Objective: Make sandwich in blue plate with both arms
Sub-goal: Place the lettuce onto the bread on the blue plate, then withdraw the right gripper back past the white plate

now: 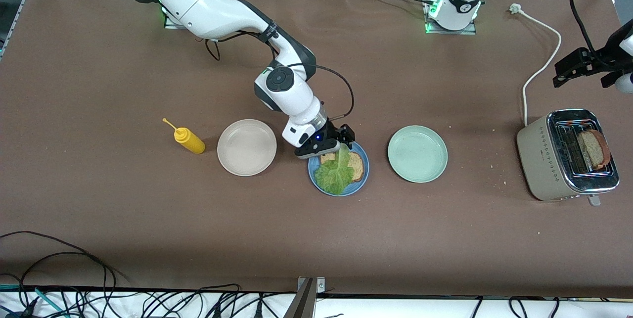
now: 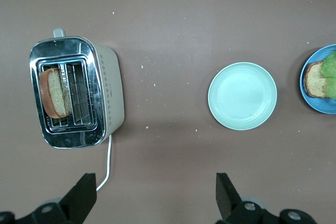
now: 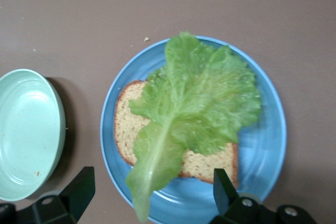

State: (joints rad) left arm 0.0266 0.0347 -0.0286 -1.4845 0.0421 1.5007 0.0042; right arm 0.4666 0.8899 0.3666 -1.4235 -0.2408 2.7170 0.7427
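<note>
1. Hovering over the round matte blue plate [image 1: 360, 184], the right gripper [image 1: 341, 146] had its fingers apart, holding nothing.
2. Ruffled green lettuce leaf [image 3: 197, 108] lay on the square brown bread slice [image 3: 126, 129] in that plate.
3. Left gripper [image 2: 152, 198] waited open above the beige metal toaster [image 1: 541, 157], second bread slice [image 1: 593, 149] in its slot.

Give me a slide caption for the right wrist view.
Open right gripper over round blue plate holding speckled brown bread slice topped with ruffled green lettuce leaf.

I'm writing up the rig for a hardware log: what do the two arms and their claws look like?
Both arms are glossy white with black joint bands and black cables. The right claw is black with a small blue light on its mount; the left claw is black too, with flat wedge-shaped fingers.
</note>
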